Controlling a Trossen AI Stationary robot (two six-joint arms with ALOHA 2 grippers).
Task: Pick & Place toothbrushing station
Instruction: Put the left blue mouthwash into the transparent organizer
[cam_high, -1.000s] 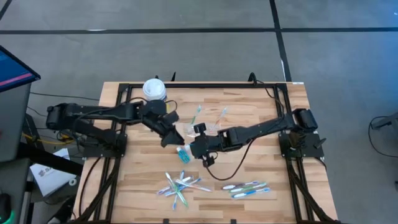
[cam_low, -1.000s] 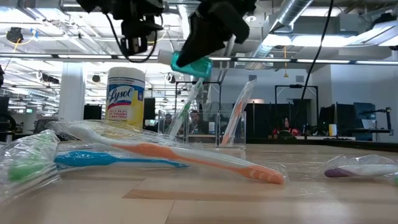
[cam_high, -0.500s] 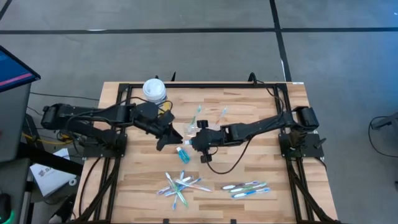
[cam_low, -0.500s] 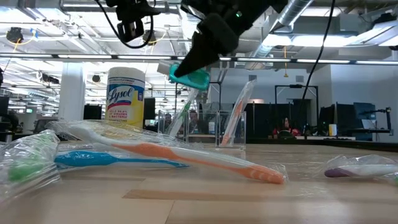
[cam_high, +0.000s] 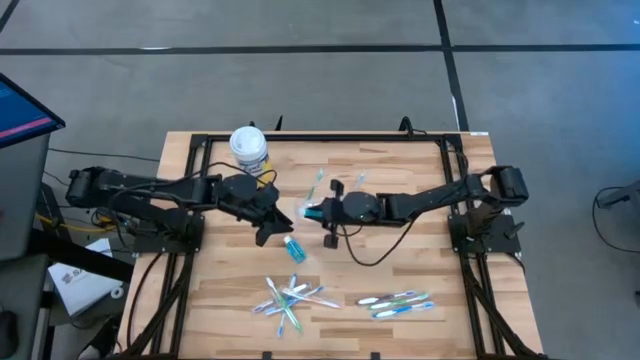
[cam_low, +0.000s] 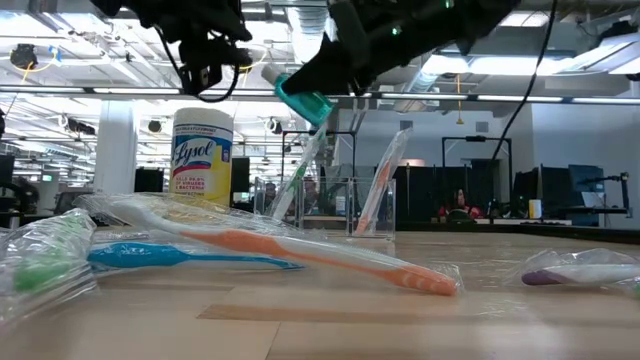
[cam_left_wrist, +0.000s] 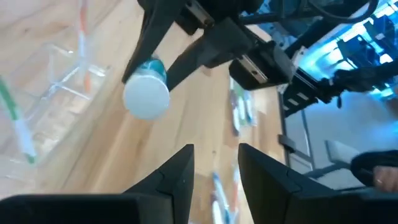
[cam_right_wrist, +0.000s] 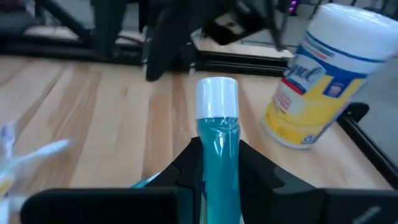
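Note:
My right gripper (cam_high: 320, 212) hovers over the table's middle, shut on a teal toothpaste tube (cam_high: 311, 212) with a white cap (cam_right_wrist: 216, 96). My left gripper (cam_high: 272, 224) is just left of it, open and with nothing in it (cam_left_wrist: 214, 165), facing the tube's cap (cam_left_wrist: 146, 99). A second teal tube (cam_high: 293, 248) lies flat on the wood nearer the front. The clear plastic cup (cam_low: 350, 205) stands behind the held tube, with a green toothbrush (cam_low: 300, 180) and an orange one (cam_low: 385, 180) leaning in it. My right gripper pinches the tube's teal body (cam_right_wrist: 217, 155) between its two fingers, which lie along the tube. The capped end sticks out ahead of the fingertips toward the table's left. The tube is lifted clear of the table, its cap (cam_low: 272, 76) tilted upward.
A white tub with a yellow label (cam_high: 248, 146) stands at the far left. Loose wrapped toothbrushes lie in two piles near the front edge (cam_high: 292, 297) (cam_high: 398, 302). A black cable (cam_high: 365, 255) loops under the right arm.
My right gripper has carried the tube toward the table's far edge and rolled and tipped up nearer to level, so the cap now points up and left instead of hanging low. My left gripper has stayed about where it was.

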